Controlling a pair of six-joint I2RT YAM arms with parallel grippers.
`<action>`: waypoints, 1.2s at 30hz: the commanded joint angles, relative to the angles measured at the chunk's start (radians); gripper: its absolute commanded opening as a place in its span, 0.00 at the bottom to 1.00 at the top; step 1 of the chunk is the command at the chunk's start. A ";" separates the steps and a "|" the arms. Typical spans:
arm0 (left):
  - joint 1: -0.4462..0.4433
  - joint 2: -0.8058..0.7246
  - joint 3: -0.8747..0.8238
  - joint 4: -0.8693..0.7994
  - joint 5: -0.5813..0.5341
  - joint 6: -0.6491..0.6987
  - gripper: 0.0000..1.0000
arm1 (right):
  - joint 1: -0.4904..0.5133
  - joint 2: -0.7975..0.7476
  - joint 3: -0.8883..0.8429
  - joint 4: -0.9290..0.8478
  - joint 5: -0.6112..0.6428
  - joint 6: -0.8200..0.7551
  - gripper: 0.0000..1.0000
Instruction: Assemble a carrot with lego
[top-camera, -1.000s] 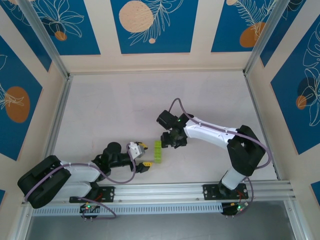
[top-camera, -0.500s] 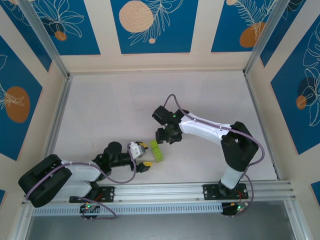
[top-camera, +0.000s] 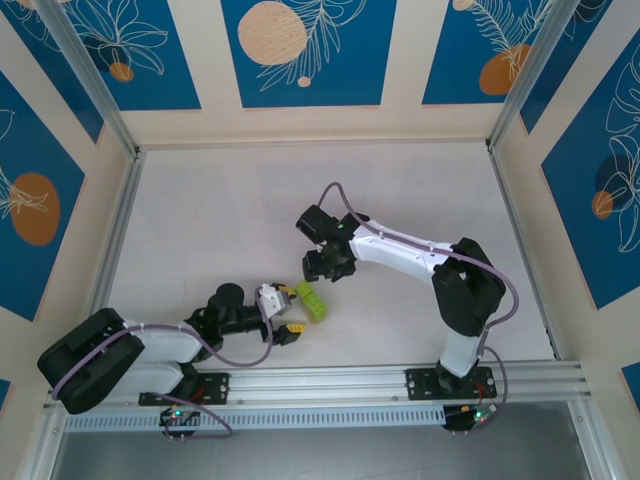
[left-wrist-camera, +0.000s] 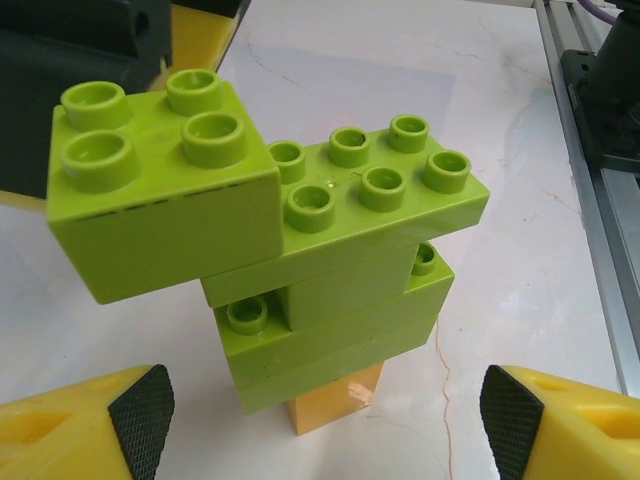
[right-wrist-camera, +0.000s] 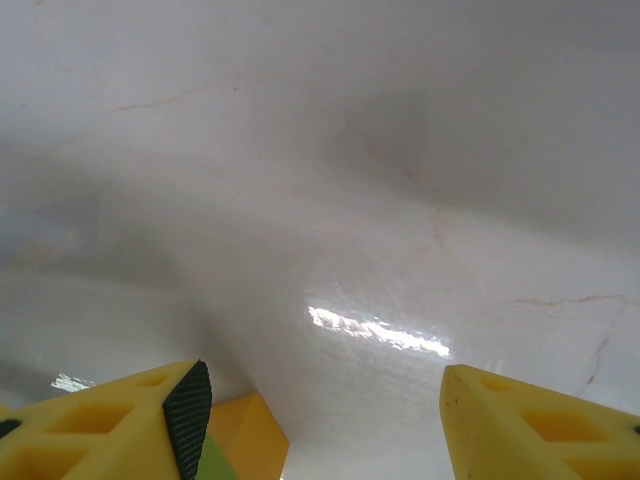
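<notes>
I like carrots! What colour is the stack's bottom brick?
The bottom brick is orange, best seen from left wrist.

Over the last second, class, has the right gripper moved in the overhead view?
Yes. Judged against the near rail, the right gripper has slid left along it and slightly farther away from it.

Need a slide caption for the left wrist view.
Lime-green lego carrot, orange brick at its lower end, on the white table between the open left gripper's yellow fingers.

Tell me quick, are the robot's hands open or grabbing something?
Left gripper: open around the carrot, not gripping it.
Right gripper: open, holding nothing.
</notes>
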 joint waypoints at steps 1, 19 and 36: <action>-0.007 0.012 0.024 0.005 0.030 0.020 0.82 | 0.004 0.019 0.040 -0.013 -0.032 -0.035 0.63; -0.007 0.026 0.035 -0.001 0.026 0.025 0.83 | 0.045 0.043 0.080 -0.007 -0.130 -0.106 0.64; -0.007 0.034 0.041 -0.003 0.032 0.029 0.83 | -0.080 -0.076 0.054 -0.035 0.095 -0.139 0.71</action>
